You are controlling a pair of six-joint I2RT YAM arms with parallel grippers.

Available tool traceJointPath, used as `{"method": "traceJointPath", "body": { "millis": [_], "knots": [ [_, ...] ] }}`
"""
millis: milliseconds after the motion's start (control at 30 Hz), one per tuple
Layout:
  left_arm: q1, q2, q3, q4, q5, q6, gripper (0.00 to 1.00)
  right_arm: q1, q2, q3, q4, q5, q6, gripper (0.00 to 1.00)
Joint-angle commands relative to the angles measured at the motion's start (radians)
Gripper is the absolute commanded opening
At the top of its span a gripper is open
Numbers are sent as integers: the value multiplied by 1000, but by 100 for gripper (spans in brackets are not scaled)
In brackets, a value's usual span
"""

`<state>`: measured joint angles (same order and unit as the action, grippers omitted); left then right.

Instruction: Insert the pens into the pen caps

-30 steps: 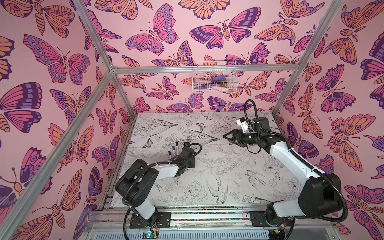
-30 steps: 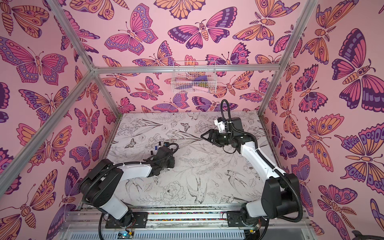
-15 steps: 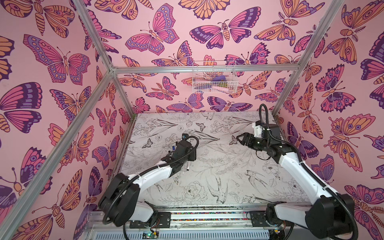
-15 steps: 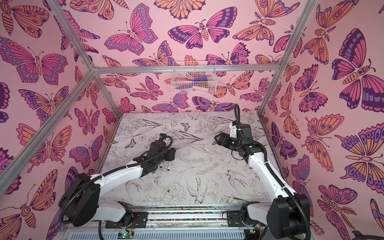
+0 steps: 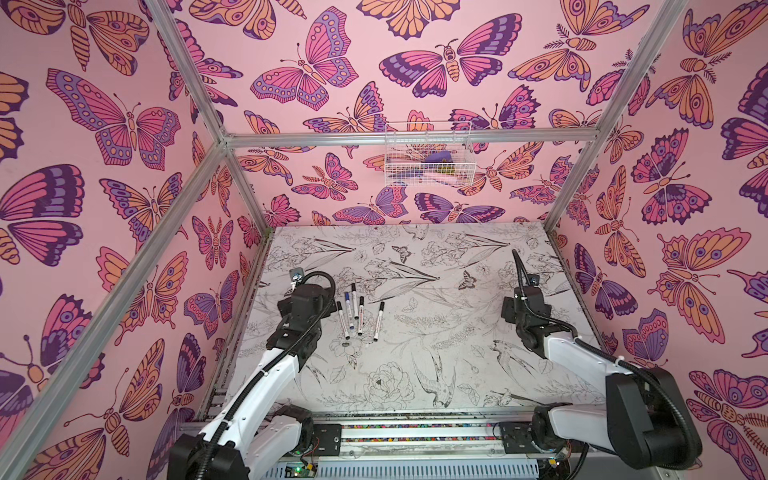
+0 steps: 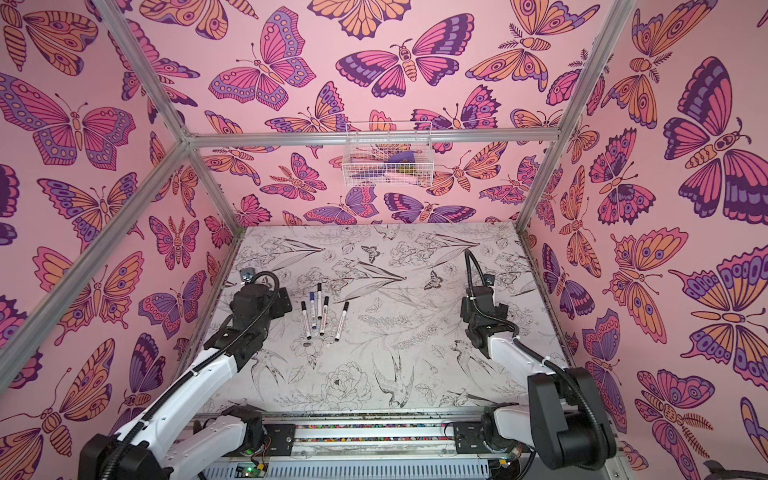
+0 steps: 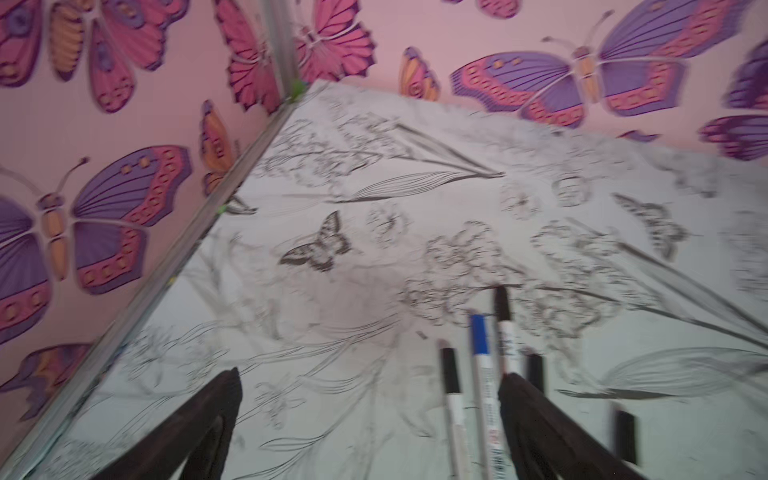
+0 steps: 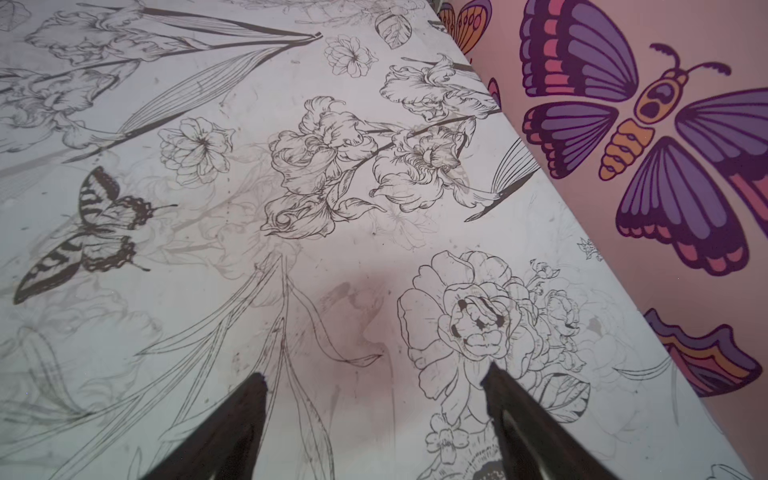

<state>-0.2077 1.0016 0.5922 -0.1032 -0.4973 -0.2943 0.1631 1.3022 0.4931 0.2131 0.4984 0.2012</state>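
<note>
Five marker pens [image 5: 360, 316] — every one capped.
Four with black caps [image 5: 381, 305], one with a blue cap [image 5: 347, 296]; on the back wall, a single wire basket [image 5: 428, 153].

Smeared and cut-off pens [image 7: 480, 353]
In the left wrist view they are blurred, print unreadable, barrels cut by the picture edge; one black end hides behind a finger [image 7: 540, 424] of the left gripper [image 7: 369, 376].

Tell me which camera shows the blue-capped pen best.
The left wrist view: the blue-capped pen lies close and large, its blue cap plain, though blurred and cut off at the frame's edge. Both top views show it whole but tiny, among the black-capped pens. The right wrist view misses it.
</note>
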Motion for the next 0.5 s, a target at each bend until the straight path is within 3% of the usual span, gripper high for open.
{"method": "traceJointPath", "body": {
  "millis": [0,133,200,333,467],
  "knots": [
    [24,12,-93,65,-165,39,99,-6,41,-34,278,45,-74,99],
    [46,45,-205,306,-146,125,99,-23,111,-33,403,-33,-151,99],
    [55,87,-226,391,-117,154,99,-54,201,-110,676,-102,-158,99],
    [78,174,-239,527,-34,184,99,-136,221,-118,679,-300,-129,99],
    [96,255,-224,642,50,226,99,-146,204,-107,628,-328,-126,99]
  ]
}}
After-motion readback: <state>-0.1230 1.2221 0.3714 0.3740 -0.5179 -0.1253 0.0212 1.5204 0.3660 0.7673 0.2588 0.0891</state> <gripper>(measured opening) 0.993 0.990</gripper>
